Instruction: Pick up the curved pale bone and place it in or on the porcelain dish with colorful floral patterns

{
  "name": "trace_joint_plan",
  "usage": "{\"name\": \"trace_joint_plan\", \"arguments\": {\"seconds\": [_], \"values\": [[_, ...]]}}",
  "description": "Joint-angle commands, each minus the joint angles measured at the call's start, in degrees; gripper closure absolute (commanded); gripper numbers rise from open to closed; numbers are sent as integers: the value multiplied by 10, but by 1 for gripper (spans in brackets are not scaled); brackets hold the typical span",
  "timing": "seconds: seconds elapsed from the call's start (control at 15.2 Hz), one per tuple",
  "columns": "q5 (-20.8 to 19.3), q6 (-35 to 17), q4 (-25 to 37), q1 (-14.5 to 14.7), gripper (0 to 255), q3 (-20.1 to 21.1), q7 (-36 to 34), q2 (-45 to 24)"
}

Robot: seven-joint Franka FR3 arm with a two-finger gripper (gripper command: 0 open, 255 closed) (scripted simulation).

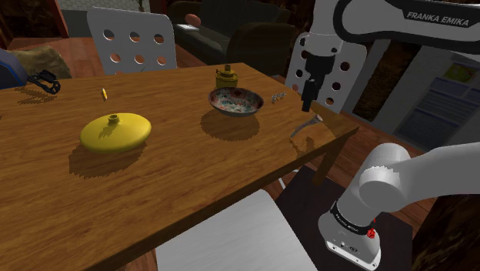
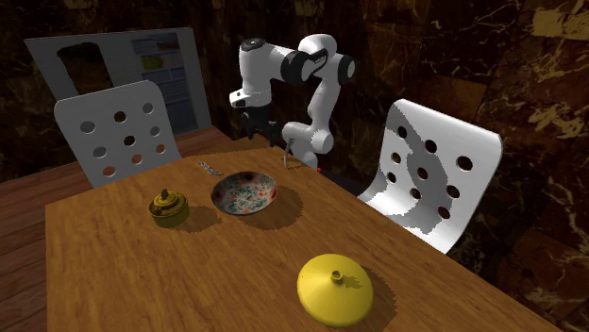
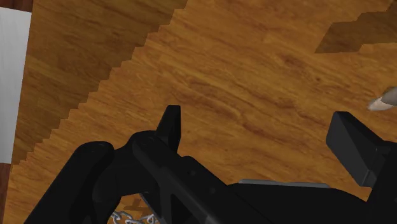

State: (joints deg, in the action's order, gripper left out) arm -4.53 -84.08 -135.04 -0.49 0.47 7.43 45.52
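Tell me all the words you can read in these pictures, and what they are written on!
"FRANKA EMIKA": in white letters on the upper link of the white arm, in the shoulder view.
Poster with blocks of print and a green patch: too small to read.
Dark band round the arm's base: small light marks, too small to read.

Black pincer above pale bone at table edge, floral dish nearby
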Motion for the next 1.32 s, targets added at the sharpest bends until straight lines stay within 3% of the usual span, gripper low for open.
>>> {"name": "trace_joint_plan", "arguments": {"seconds": [0.0,0.59,1.25], "values": [[0,0,0,0,0,0,0,0],[139,83,10,32,0,24,-70,105],[146,39,-64,35,0,33,-69,135]]}}
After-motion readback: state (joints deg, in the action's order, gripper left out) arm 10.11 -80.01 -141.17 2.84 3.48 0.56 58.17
